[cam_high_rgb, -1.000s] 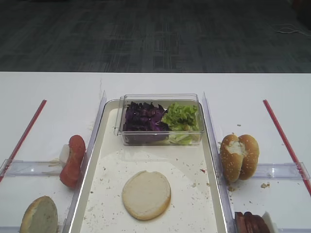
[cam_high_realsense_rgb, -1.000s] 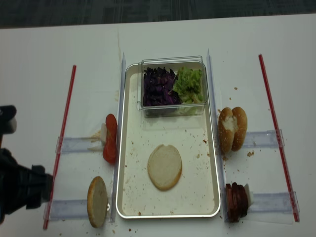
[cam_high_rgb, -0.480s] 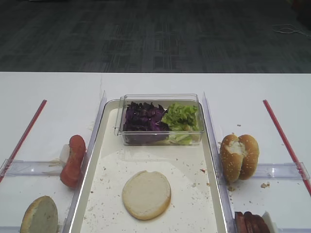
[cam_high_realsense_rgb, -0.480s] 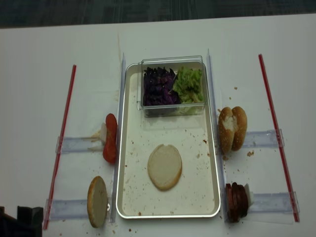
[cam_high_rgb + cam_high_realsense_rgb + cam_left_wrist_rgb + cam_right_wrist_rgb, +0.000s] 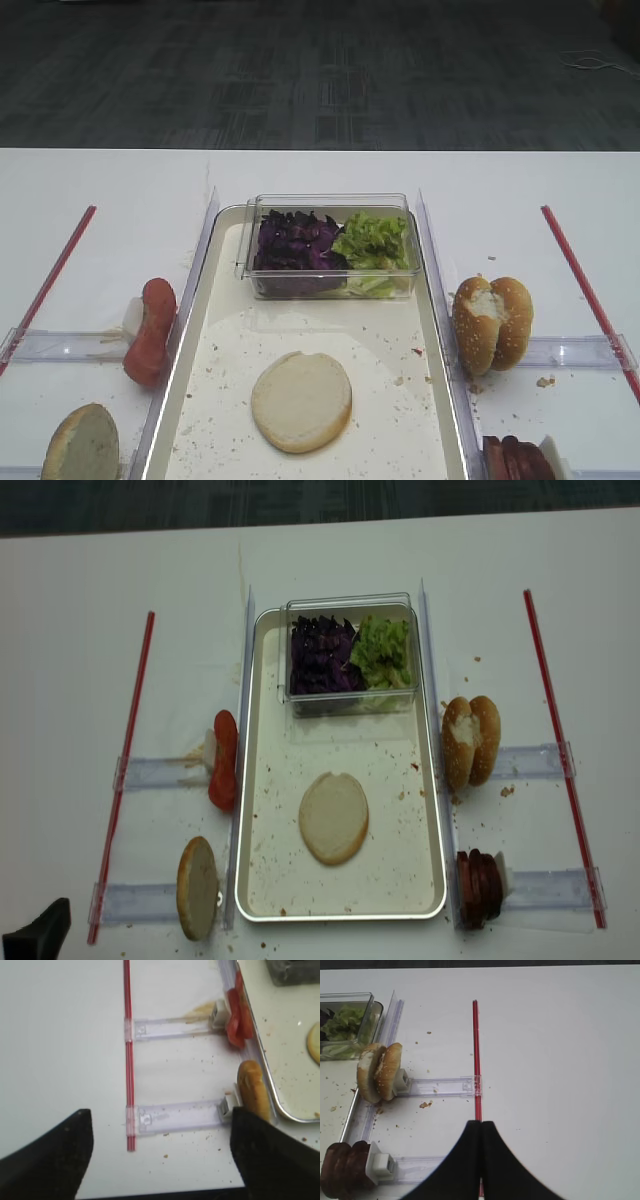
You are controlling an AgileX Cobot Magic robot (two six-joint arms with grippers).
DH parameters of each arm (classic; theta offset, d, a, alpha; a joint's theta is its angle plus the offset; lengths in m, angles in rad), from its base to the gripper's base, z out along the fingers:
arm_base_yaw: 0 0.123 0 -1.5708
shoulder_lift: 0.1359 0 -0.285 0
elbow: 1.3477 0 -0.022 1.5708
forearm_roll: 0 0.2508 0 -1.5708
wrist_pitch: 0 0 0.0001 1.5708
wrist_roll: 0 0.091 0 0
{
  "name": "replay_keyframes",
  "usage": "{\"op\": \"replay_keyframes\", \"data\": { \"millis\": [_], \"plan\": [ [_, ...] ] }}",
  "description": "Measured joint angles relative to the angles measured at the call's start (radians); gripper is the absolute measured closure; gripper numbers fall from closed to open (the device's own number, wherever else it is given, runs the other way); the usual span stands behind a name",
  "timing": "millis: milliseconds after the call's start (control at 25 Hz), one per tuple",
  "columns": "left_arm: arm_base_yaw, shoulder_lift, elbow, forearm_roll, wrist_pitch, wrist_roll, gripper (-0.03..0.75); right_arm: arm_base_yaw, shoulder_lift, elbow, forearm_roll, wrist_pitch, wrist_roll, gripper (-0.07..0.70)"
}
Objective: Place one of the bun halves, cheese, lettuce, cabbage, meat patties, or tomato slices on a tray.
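A pale bun half (image 5: 301,401) (image 5: 333,817) lies flat, cut face up, on the crumb-speckled cream tray (image 5: 270,875). Purple cabbage (image 5: 320,656) and green lettuce (image 5: 381,652) fill a clear box at the tray's far end. Tomato slices (image 5: 224,760) stand left of the tray. Meat patties (image 5: 478,887) (image 5: 342,1170) stand to its right. Cheese is out of view. My left gripper (image 5: 160,1160) is open over the table left of the tray and holds nothing. My right gripper (image 5: 481,1122) is part open and empty above the red strip (image 5: 476,1060).
A duller bun half (image 5: 197,887) (image 5: 252,1090) stands on edge at the tray's near left. A torn sesame bun (image 5: 470,740) (image 5: 379,1078) stands to the right. Clear plastic rails (image 5: 150,773) and red strips (image 5: 125,760) lie on both sides of the white table.
My left arm has drawn back toward the near left corner; only a dark tip still shows in the overhead view. The food and tray have not moved.
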Motion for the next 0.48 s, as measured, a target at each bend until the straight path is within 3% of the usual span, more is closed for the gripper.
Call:
{"op": "replay_keyframes", "data": {
  "millis": [160,480],
  "plan": [
    [0.002,-0.123,0.000,0.000,0.006,0.002,0.162,0.000,0.000,0.000,0.000,0.000,0.000,0.323],
    [0.002,-0.133,0.000,-0.006,0.011,0.002,0.162,0.000,0.000,0.000,0.000,0.002,0.000,0.323]
  ]
}}
